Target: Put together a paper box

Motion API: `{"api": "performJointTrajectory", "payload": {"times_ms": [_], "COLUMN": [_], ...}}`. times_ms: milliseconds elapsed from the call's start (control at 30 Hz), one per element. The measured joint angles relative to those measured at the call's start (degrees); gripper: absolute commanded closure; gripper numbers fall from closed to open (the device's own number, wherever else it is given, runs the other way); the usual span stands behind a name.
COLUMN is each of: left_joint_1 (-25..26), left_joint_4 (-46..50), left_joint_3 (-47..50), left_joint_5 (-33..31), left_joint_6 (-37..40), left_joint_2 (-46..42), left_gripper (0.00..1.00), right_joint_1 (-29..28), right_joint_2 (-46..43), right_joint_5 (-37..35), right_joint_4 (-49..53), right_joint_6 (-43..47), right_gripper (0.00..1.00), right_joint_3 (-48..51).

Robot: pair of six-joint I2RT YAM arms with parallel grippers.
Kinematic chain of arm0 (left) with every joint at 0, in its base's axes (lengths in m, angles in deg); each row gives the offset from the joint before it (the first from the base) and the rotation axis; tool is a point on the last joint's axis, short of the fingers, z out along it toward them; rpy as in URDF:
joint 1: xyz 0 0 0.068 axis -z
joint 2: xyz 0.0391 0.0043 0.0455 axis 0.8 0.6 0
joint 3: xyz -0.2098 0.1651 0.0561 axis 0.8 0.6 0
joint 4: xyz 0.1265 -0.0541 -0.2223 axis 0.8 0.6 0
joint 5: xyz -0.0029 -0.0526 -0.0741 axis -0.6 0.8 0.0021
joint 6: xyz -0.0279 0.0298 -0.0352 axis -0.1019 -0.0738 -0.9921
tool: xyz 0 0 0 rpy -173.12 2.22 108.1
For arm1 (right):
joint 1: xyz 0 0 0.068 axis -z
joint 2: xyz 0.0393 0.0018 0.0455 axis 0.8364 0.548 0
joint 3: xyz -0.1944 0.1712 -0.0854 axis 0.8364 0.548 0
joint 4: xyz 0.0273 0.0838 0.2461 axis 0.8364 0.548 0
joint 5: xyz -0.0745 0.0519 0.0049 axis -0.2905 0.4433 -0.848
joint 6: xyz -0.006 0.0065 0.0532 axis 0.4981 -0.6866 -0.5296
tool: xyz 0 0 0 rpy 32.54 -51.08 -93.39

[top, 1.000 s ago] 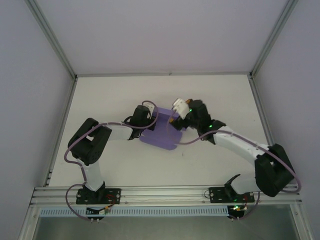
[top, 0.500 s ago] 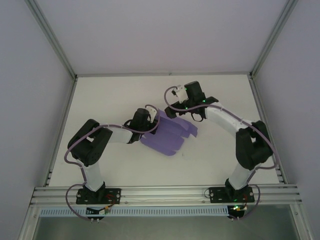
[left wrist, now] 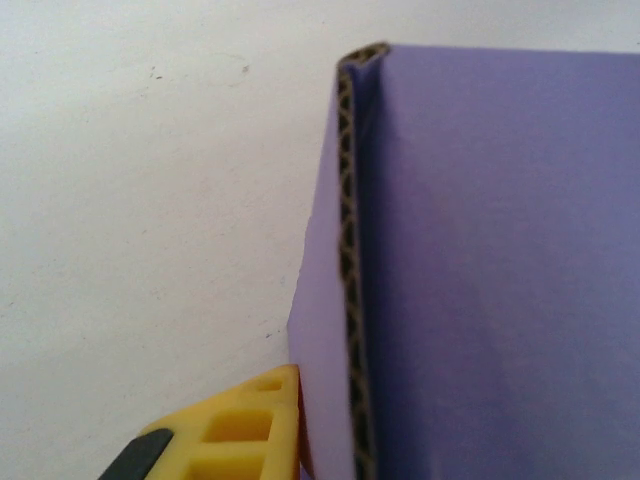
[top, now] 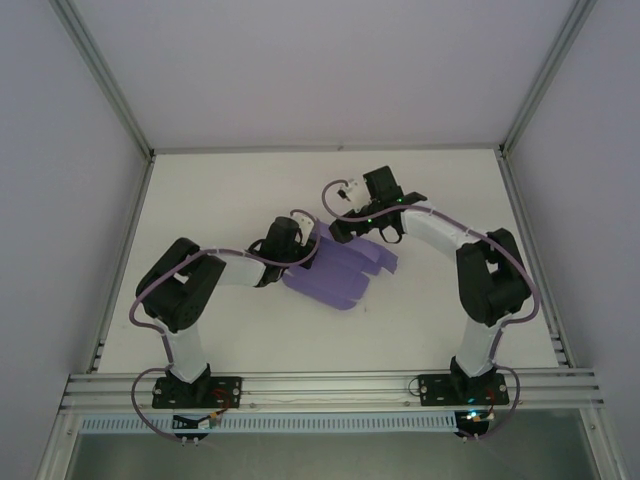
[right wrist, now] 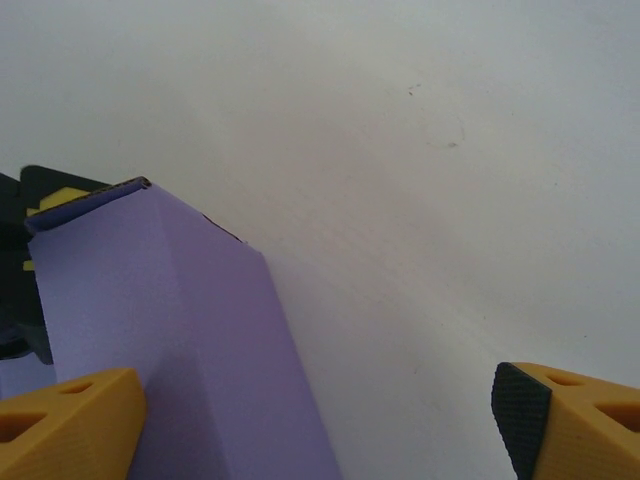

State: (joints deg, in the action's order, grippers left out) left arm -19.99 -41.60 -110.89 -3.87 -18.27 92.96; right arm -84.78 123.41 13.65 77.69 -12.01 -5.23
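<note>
1. My right gripper [right wrist: 315,420] has its fingers spread wide. One yellow fingertip [right wrist: 70,420] sits at the lower left and the black-padded one at the lower right, with nothing pinched between them.
2. That lower-left fingertip is over the purple box [right wrist: 170,330]. I cannot tell whether it touches the card. The other fingertip is over bare table, well apart from the card.
3. On my left gripper [top: 301,246], one yellow finger [left wrist: 235,430] lies against the outer face of a standing wall of the box. The other finger is hidden behind the card, so I cannot tell whether I am pinching that wall or standing loose beside it.
4. That wall is a single layer of card, upright on the table, with its brown corrugated edge facing my left wrist camera.
5. From my right wrist, the card shows a crease and rises to a corner at the upper left, with a black-and-yellow part just behind it.
6. From above, the box lies near the middle of the white table [top: 220,190], partly folded, its flaps stepping out to the right.
7. My left gripper is at the box's left edge, and my right one is above its far edge.
8. Both arms bend inward from the near edge, with purple cables [top: 150,290] running along them.
</note>
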Motion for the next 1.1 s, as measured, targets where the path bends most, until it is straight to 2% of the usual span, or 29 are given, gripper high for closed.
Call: {"api": "performJointTrajectory", "payload": {"times_ms": [333,433,533,700,833,967,1100], "left_joint_1": [0.00,0.00,-0.02,0.22,0.74,1.46,1.20], "left_joint_4": [-0.33,-0.33,0.09,1.84,3.19,4.20,8.28], "left_joint_3": [-2.08,-3.15,-4.46,-5.62,-6.27,-5.84,-5.03], "left_joint_5": [-1.53,-1.84,-2.80,-5.38,-9.33,-12.87,-16.57], "left_joint_6": [-1.68,-1.66,-1.60,-1.49,-3.45,-6.05,-10.03], "left_joint_2": [1.62,2.47,3.37,3.58,3.58,2.75,-1.70], "left_gripper": [0.77,0.80,1.00,1.00,1.00,1.00,1.00], "right_joint_1": [-0.48,-0.50,-0.48,-0.13,0.31,0.74,1.16], "right_joint_2": [0.79,1.07,1.55,2.21,1.20,-5.09,-12.90], "right_joint_5": [-0.13,-0.11,-0.15,-0.59,-2.36,-7.85,-14.78], "right_joint_4": [-1.55,-1.60,-1.36,-1.90,-4.52,-7.13,-6.03], "right_joint_6": [1.66,1.86,2.10,2.05,-0.87,-5.27,-8.98], "right_gripper": [0.10,0.10,0.10,0.08,0.02,0.00,0.00], "right_joint_3": [-0.13,-0.39,-1.07,-2.01,-0.35,6.47,10.97]}}
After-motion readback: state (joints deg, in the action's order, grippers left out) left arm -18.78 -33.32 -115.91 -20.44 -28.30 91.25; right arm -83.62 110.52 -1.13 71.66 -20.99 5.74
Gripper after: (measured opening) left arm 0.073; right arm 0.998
